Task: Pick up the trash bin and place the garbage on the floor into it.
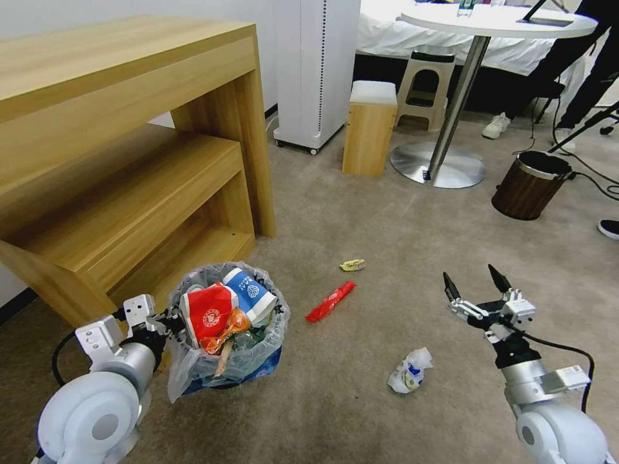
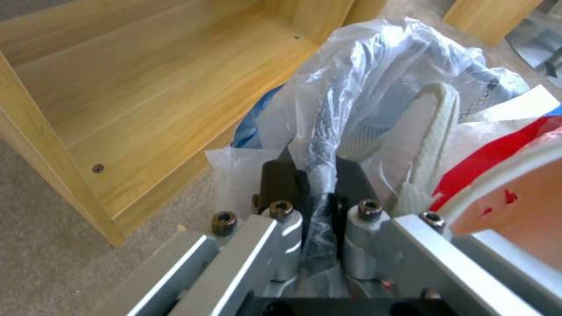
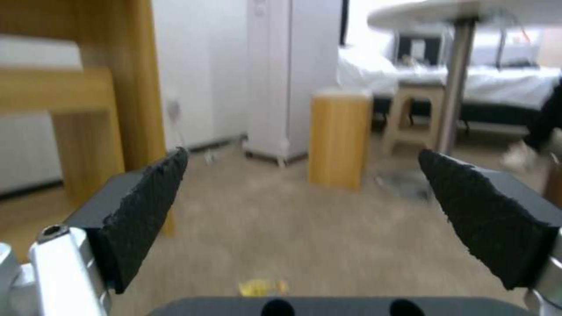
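The left gripper is clamped on the bagged rim of the small round blue trash bin lined with clear crinkled plastic, which stands upright on the beige carpet beside the wooden shelf unit, stuffed with cups. The right gripper hovers spread wide and empty. Between them lie a long red wrapper, pointing diagonally away toward the right, a yellow wrapper beyond it, and a crumpled white wrapper.

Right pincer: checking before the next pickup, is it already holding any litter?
No. The right pincer is open and empty above the carpet.
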### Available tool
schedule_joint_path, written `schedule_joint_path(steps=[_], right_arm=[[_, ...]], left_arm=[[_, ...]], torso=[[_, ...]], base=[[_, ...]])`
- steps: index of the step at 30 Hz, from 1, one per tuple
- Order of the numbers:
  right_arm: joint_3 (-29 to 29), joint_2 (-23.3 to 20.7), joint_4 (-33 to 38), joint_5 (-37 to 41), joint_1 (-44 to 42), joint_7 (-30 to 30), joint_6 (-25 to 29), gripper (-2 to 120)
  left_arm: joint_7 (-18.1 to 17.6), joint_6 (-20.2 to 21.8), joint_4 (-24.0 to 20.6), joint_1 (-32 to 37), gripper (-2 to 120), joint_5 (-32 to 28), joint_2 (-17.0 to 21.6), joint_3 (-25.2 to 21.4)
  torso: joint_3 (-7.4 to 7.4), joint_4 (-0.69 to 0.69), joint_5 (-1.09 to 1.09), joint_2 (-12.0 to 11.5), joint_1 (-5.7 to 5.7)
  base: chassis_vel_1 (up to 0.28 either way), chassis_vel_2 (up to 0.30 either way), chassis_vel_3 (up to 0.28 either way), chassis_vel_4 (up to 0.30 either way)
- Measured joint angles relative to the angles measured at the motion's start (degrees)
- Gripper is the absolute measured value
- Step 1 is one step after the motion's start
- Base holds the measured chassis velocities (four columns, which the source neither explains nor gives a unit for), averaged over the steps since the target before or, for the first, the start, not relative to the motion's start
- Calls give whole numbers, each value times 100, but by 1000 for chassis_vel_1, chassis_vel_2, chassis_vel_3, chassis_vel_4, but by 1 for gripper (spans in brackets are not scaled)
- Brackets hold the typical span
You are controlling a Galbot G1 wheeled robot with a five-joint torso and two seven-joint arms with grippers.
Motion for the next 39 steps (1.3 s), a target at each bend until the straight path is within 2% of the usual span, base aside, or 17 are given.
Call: schedule_joint_path(steps=[4,6,7,8,9,10,12,13,14,15,17,20,25,29,34,35,39], right_arm=[[-227,-24,-158,-97,-56,435,-200,100],[-491,-41,-293,-87,-73,998,-625,100],[-491,-41,-293,-87,-73,998,-625,100],[-592,-60,-278,4,-81,1300,-1013,100],[-713,-103,-193,144,-106,1718,-1647,100],[-713,-103,-193,144,-106,1718,-1647,100],[-906,-177,-39,471,-102,2427,-2690,100],[-974,-194,-20,604,-75,2671,-3027,100],[-974,-194,-20,604,-75,2671,-3027,100],[-1056,-210,-28,760,-21,2909,-3347,100],[-1107,-215,-69,881,25,3027,-3500,100],[-1247,-212,-236,1686,213,3417,-4078,100],[-1370,-167,-455,1957,448,3548,-4312,100],[-1436,-106,-892,1604,822,3376,-4261,100],[-1435,-96,-1471,1177,1194,2948,-4212,100],[-1433,-86,-1745,1056,1357,2677,-4093,100],[-1449,62,-2207,1116,1722,2237,-3906,100]], left_arm=[[0,0,-14,1,3,4,-2,3],[1,0,-32,7,3,4,2,3],[1,0,-32,7,3,4,2,3],[1,0,-34,10,3,4,6,0],[0,0,-35,15,3,5,9,-2],[0,0,-35,15,3,5,9,-2],[1,0,-35,18,3,17,2,-1],[3,0,-35,18,3,38,-12,9],[3,0,-35,18,3,38,-12,9],[9,0,-32,21,3,73,-33,31],[11,0,-31,24,3,95,-47,48],[34,2,-31,42,3,169,-104,101],[65,2,-4,42,3,181,-119,94],[84,2,21,43,3,181,-113,78],[87,2,55,28,3,163,-75,78],[87,2,69,14,3,160,-61,85],[91,2,96,-6,3,154,-52,128]], torso=[[0,-1,1,0,0],[0,-1,2,0,0],[0,-1,2,0,0],[0,0,2,0,0],[0,0,1,0,0],[0,0,1,0,0],[0,0,0,0,0],[0,-1,0,0,0],[0,-1,0,0,0],[0,0,1,0,0],[0,0,0,0,0],[0,0,0,0,0],[0,-1,1,0,0],[0,0,2,0,0],[0,0,1,0,0],[0,0,1,-1,0],[0,-1,1,0,0]], base=[[0,0,0,0],[0,0,0,0],[0,0,0,0],[0,0,0,0],[0,0,0,0],[0,0,0,0],[0,0,0,0],[0,0,0,0],[0,0,0,0],[0,0,0,0],[0,0,0,0],[0,0,0,0],[0,0,0,0],[0,0,0,0],[0,0,0,0],[0,0,0,0],[0,0,0,0]])
